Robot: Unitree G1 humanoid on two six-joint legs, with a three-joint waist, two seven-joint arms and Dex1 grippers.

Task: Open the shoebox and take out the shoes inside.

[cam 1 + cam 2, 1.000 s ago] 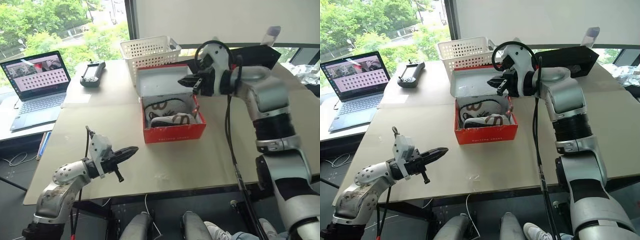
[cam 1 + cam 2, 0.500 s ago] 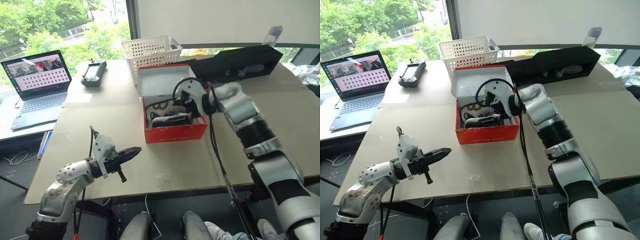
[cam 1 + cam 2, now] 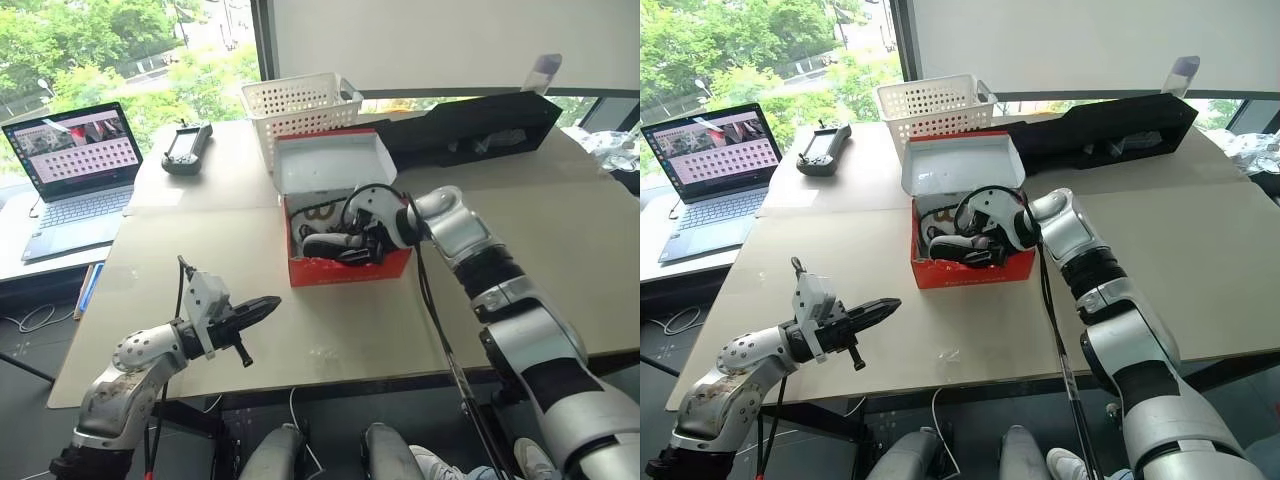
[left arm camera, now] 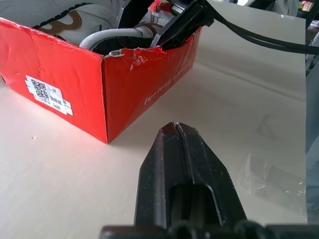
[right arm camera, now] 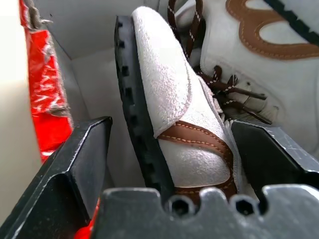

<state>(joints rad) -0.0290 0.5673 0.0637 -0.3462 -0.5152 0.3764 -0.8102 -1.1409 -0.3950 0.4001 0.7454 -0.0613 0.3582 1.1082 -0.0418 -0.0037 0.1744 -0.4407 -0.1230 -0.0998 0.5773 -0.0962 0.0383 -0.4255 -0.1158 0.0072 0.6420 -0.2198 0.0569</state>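
1. Left eye view: the shoebox (image 3: 345, 215) sat mid-desk (image 3: 200, 250) with its lid already swung up at the 12 o'clock side, so the opening step looked done. The right pincer (image 3: 352, 245) was down inside the box among the shoes (image 3: 335, 243), its fingers spread wide. The left pincer (image 3: 262, 305) hung at about 7 o'clock from the box, well apart from it, fingers pressed together and holding nothing.

2. Right eye view: both shoes lay inside the box; none was on the desk, so the taking-out was wholly left to do. A basket (image 3: 930, 105) stood just behind the lid at 12 o'clock.

3. Left wrist view: the closed left fingers (image 4: 185, 169) pointed at the box's red corner, near but not touching. A white shoe showed over the torn rim.

4. Right wrist view: the spread right fingers (image 5: 79, 164) straddled one shoe (image 5: 174, 114) lying on its side, sole toward the red wall. Neither finger clearly pressed it, so I judged the grasp not yet made. The second shoe (image 5: 269, 74) lay just beyond, toward 1 o'clock.
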